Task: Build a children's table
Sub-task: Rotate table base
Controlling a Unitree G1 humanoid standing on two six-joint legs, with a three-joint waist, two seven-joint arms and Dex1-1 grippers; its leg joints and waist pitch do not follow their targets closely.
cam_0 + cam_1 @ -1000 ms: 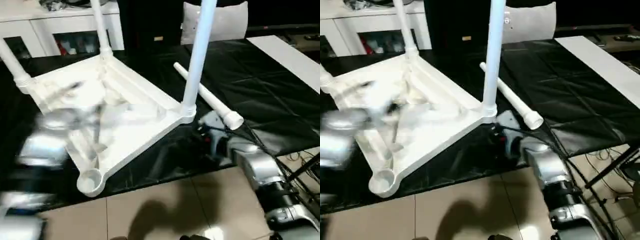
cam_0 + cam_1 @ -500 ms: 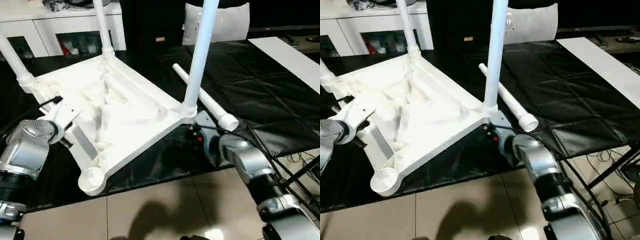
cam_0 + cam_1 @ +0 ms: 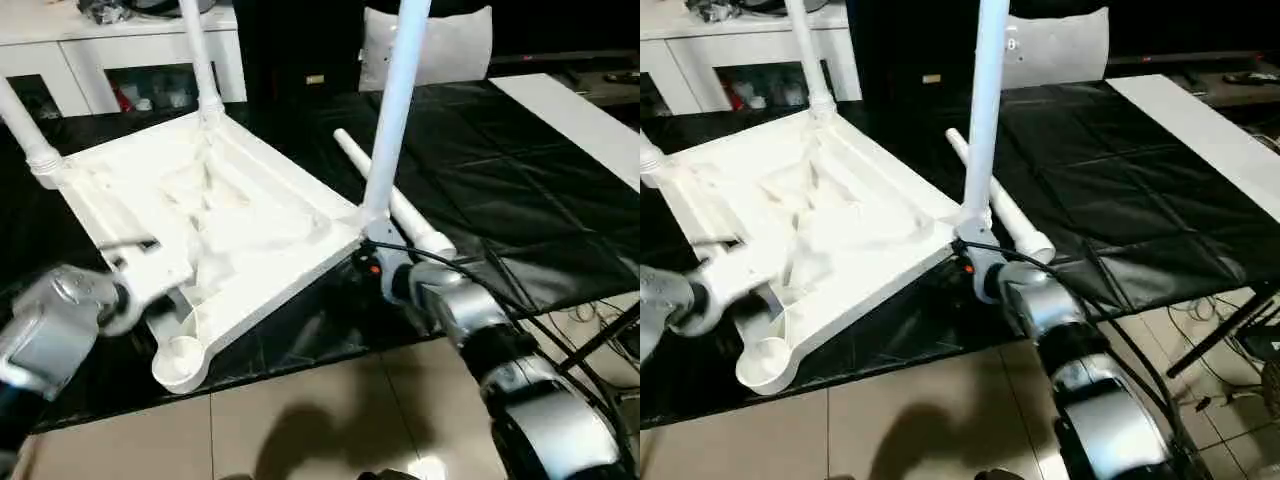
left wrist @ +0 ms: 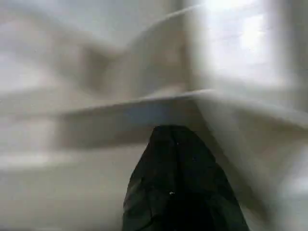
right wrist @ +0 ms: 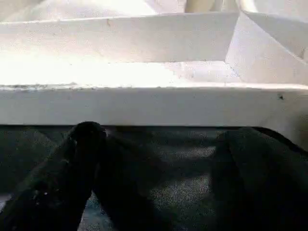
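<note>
The children's table top (image 3: pixel 250 225) lies upside down, ribs up, on the black work table. Three white legs stand in its sockets: one at the back left (image 3: pixel 25 125), one at the back (image 3: pixel 200 60) and one at the right corner (image 3: pixel 395 110). The near corner socket (image 3: pixel 178 362) holds nothing. A loose leg (image 3: pixel 400 205) lies on the black cover behind the right corner. My left gripper (image 4: pixel 180 183) is shut, its tip against the top's near-left rim. My right gripper (image 5: pixel 163 163) is open, low at the right corner, facing the rim just below the standing leg.
The work table's front edge runs just under the near socket, with tiled floor (image 3: pixel 300 420) below. A white cabinet (image 3: pixel 120 50) stands at the back left, a grey cushion (image 3: pixel 440 45) at the back. A white board (image 3: pixel 580 110) lies at the right. Cables (image 3: pixel 600 310) hang by my right arm.
My left arm has dropped lower along the top's near-left rim. My right gripper has pushed in closer under the right corner by the standing leg.
</note>
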